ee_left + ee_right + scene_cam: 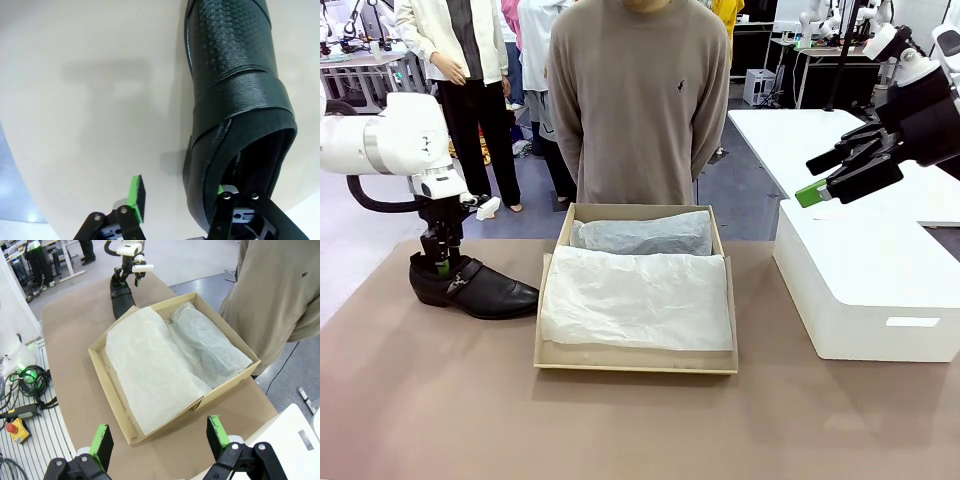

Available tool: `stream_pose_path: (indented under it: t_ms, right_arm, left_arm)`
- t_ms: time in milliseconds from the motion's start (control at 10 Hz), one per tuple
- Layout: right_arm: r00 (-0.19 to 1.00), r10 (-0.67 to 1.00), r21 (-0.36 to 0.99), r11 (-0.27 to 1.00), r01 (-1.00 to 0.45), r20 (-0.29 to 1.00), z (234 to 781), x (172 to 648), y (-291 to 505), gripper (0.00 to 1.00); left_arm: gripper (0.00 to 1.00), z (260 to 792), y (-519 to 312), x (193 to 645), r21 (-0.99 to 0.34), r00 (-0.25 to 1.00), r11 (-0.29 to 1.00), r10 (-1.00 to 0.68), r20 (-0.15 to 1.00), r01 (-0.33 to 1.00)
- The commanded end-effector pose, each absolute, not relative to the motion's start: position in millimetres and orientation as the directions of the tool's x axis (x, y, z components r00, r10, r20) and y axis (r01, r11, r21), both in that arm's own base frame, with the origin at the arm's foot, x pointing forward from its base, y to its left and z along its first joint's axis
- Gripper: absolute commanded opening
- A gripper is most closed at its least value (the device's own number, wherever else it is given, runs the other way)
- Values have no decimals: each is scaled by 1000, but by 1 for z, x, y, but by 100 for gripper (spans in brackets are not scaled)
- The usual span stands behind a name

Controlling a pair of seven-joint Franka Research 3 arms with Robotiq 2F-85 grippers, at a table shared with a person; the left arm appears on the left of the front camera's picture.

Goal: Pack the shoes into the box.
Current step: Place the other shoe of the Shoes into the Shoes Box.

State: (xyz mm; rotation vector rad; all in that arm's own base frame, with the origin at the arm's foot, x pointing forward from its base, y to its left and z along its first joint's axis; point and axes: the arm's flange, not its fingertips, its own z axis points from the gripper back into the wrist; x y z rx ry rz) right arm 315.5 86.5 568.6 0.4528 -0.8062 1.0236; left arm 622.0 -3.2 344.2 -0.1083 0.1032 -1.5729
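Note:
One black shoe (480,290) stands on the table left of the box (635,362), toe pointing right. My left gripper (442,262) is lowered onto its heel end. In the left wrist view the jaws straddle the shoe's (235,75) side wall: one finger is inside the opening, and the other green pad (135,197) is outside with a gap to the leather. The tan box (115,410) is lined with white tissue, and a paper-wrapped bundle (645,235) lies in its far half. My right gripper (825,178) hangs open high at the right, empty.
A large white box (860,290) sits at the right of the table under my right gripper. A person (640,100) stands at the far edge behind the box, arms back. Cables and a red stop button (15,429) lie off the table's side.

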Motion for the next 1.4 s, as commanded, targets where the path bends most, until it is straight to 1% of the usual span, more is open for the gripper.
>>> stream_pose_path:
  t_ms: [0,100,600,1000,1300]
  right_arm:
    - [251,566,-34,444,-895,786,568,319,86,100]
    - [251,566,-34,444,-895,786,568,319,86,100]
    - [251,566,-34,444,-895,786,568,319,86,100]
    - [251,566,-34,444,-895,786,568,319,86,100]
    - [251,566,-34,444,-895,786,568,319,86,100]
  left_arm:
    - [4,346,-1,623,-121,9,11,-1000,-18,993]
    - [0,347,-1,622,-121,6,9,-1000,-19,993]
    - [0,353,-2,618,-107,-34,-30,-999,-31,994]
    - [0,362,2,615,-95,-31,-27,-998,-47,995]
    - [0,407,17,615,-44,61,61,-998,-2,997]
